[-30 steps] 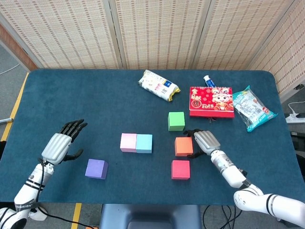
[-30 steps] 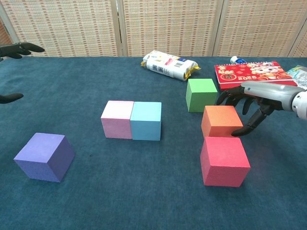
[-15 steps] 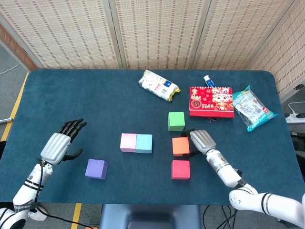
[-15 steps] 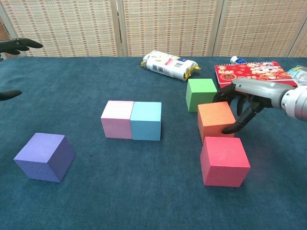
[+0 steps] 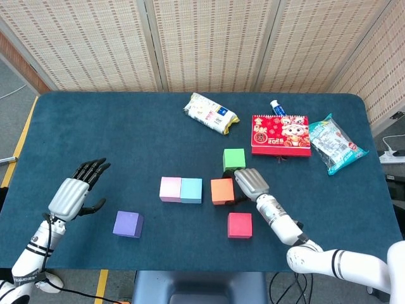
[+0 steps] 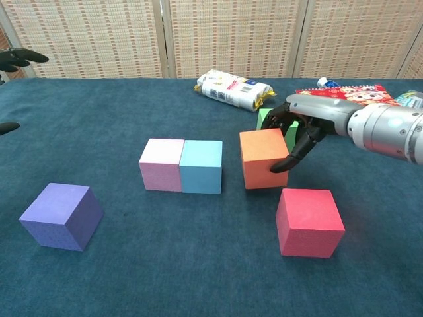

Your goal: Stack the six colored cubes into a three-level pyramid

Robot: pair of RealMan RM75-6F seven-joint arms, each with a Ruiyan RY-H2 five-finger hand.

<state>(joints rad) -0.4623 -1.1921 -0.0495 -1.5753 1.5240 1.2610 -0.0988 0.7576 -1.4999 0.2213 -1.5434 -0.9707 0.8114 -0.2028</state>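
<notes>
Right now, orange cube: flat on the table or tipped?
Tipped slightly. In the chest view the orange cube leans, top edge slanted, with the right hand gripping it. Whether it fully clears the table: cannot tell.

Pink cube (image 6: pixel 161 164) touching blue cube (image 6: pixel 201 166), orange cube (image 6: pixel 264 158) near, green cube (image 5: pixel 234 158) behind, red cube (image 6: pixel 309 221), purple cube (image 6: pixel 62 215) apart

Woven screen panels (image 5: pixel 209 38) stand behind the blue-covered table (image 5: pixel 126 133).
</notes>
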